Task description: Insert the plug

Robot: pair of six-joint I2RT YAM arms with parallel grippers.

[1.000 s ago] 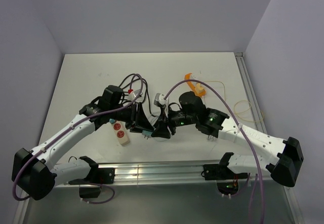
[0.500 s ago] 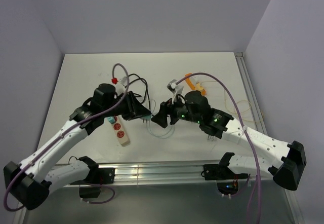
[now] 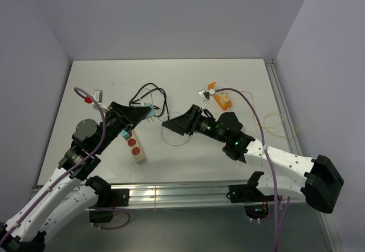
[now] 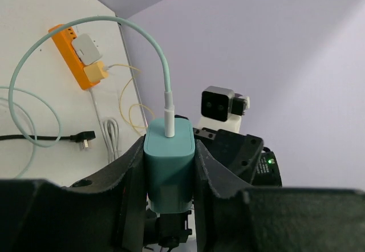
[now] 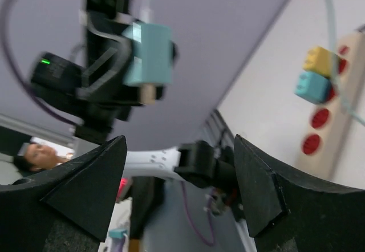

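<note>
**A:** What has your left gripper (image 3: 141, 113) got?

**B:** It is closed in narrow on the teal plug (image 4: 169, 163), with a finger pressed to each side. The plug's pale cable (image 4: 165, 64) rises from the top in a loop. You have the plug lifted off the table (image 3: 102, 81), up and just right of the white power strip (image 3: 137, 149), and not in any socket.

**A:** And that strip?

**B:** It lies flat with its red sockets up. A yellow block (image 5: 320, 60) and a teal block (image 5: 311, 86) sit on it near one end.

**A:** Your right gripper (image 3: 173, 125)?

**B:** Its jaws are spread wide with nothing between them. It hangs over the table right of the plug, facing it. The orange strip (image 3: 220, 97) lies farther right.
</note>
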